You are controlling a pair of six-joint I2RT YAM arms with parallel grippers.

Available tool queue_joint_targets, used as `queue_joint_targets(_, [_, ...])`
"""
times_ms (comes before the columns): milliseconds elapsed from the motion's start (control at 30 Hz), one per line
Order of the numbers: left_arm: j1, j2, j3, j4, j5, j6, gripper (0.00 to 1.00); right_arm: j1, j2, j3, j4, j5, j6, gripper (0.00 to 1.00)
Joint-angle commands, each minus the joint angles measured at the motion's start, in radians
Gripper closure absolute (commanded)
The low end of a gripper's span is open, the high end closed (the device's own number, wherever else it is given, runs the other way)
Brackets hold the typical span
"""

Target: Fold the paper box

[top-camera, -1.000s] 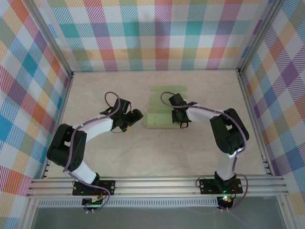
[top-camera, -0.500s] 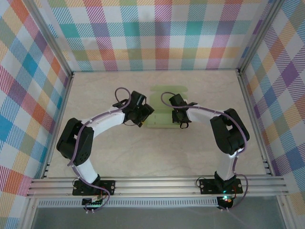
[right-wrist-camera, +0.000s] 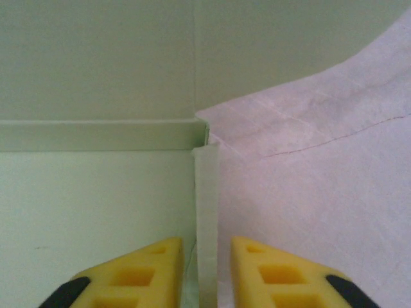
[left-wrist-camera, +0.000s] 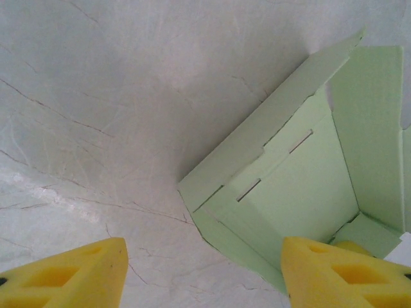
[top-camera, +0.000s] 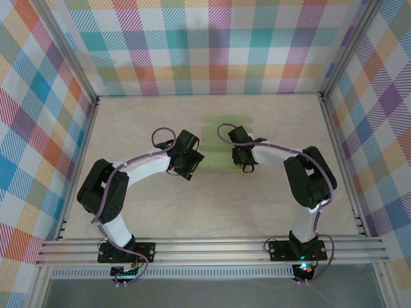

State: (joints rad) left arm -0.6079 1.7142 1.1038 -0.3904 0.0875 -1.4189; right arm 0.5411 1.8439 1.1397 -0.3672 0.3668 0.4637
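One paper box [top-camera: 217, 149] lies between the left end effector [left-wrist-camera: 204, 273] and the right end effector [right-wrist-camera: 207, 269], making two end effectors, carried on two arms, over one surface [top-camera: 160, 122].

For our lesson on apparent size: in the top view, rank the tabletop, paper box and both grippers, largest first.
1. tabletop
2. paper box
3. left gripper and right gripper: they look alike, so unranked.

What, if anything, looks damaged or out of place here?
Nothing stands out. The paper box lies part-folded on the table, its side walls partly raised, with no tear or crushed corner visible.
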Motion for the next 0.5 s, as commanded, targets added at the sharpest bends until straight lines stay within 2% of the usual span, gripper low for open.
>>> queue_joint_targets(0, [-0.009,0.008,0.021,-0.009,-0.006,0.005,0.36,0.007,-0.06,-0.002,-0.013,0.004,0.006,0.72])
queue_joint_targets(200, [-0.01,0.002,0.041,-0.035,-0.024,0.042,0.36,0.01,-0.066,0.005,-0.032,0.027,0.005,0.68])
queue_joint_targets(467, [-0.011,0.005,0.03,-0.024,-0.016,0.043,0.37,0.011,-0.022,0.011,-0.046,0.029,0.01,0.81])
